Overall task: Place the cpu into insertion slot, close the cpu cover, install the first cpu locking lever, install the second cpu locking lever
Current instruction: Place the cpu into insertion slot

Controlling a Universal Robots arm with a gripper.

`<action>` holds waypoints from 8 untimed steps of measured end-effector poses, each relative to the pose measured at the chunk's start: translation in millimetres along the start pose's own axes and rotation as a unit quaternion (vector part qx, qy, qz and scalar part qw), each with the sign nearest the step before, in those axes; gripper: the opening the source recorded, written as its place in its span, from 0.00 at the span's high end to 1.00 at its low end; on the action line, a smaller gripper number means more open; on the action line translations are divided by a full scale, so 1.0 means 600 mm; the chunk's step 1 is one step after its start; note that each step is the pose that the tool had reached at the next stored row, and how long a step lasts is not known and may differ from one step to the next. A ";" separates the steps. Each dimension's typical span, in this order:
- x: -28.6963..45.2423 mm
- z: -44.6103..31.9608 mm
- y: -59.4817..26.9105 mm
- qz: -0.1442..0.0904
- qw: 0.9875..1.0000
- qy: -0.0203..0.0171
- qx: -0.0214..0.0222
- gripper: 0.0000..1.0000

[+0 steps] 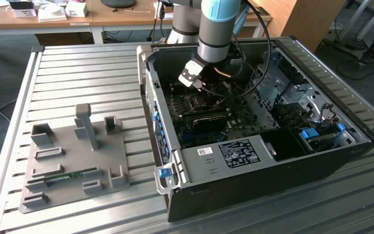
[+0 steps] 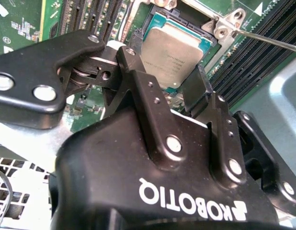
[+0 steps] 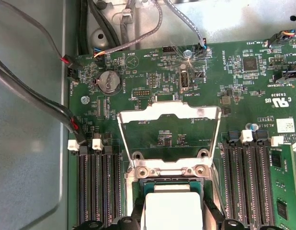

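Pincer grips one cpu, one cover raised

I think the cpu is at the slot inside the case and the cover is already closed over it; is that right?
Not quite. The cover is open, tipped back off the slot, as the first wrist view shows. The cpu is indeed at the slot, inside the case.
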State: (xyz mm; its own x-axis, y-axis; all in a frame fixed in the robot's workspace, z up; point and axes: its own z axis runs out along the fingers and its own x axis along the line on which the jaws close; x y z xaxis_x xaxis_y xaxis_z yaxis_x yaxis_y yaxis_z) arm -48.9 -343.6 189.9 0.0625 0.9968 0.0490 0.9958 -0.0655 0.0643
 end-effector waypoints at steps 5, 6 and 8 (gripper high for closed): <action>0.000 0.000 0.000 0.002 1.000 0.000 0.000 0.44; 0.000 0.000 0.000 0.002 1.000 0.000 0.000 0.44; 0.000 0.000 0.000 0.002 1.000 0.000 0.000 0.44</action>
State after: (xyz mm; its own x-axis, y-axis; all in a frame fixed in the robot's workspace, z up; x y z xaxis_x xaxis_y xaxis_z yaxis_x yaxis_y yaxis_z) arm -48.9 -343.6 189.8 0.0655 0.9966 0.0489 0.9956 -0.0686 0.0643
